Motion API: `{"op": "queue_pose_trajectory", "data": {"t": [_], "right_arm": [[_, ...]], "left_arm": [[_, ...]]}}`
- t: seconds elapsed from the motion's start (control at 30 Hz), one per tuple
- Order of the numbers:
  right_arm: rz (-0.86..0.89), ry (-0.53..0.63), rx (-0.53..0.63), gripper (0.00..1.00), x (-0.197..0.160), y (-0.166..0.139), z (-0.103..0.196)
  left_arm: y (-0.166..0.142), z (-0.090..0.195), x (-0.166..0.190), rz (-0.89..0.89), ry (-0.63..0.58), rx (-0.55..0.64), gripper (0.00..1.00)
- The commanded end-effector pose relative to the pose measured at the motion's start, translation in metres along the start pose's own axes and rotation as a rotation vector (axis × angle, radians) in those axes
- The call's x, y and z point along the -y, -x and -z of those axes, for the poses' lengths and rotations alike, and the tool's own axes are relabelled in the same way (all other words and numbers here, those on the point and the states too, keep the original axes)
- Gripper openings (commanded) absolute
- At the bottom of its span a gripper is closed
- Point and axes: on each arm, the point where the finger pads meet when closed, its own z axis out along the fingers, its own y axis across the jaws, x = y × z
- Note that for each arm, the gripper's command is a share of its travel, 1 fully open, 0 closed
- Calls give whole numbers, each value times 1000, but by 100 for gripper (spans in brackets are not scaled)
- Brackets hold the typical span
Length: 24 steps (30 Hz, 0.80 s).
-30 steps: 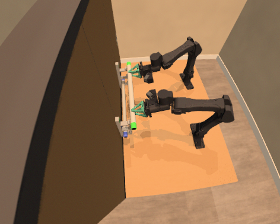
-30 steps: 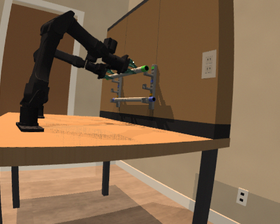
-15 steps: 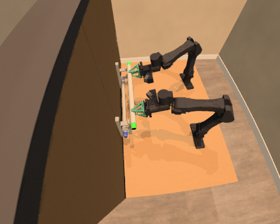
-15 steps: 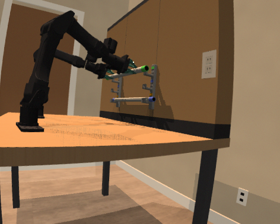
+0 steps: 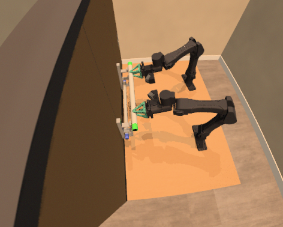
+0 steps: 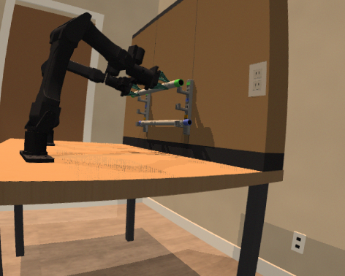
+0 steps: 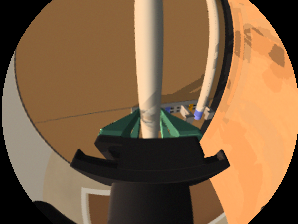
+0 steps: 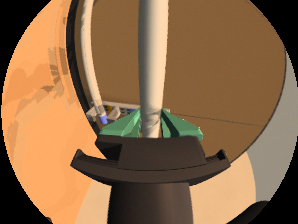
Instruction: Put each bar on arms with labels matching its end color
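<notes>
By rack, L gripper & R gripper hold 1 grn-tipped bar.
</notes>
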Motion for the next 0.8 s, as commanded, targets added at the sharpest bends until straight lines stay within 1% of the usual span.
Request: {"op": "queue_pose_trajectory", "data": {"t": [0.0,0.77], "right_arm": [[-13,-200,-5,0,83,-6,8],[-13,-200,-5,0,86,-6,-10]], "left_arm": [[-3,6,-81,17,213,-2,0],[-3,-11,-85,17,214,-2,0]]}}
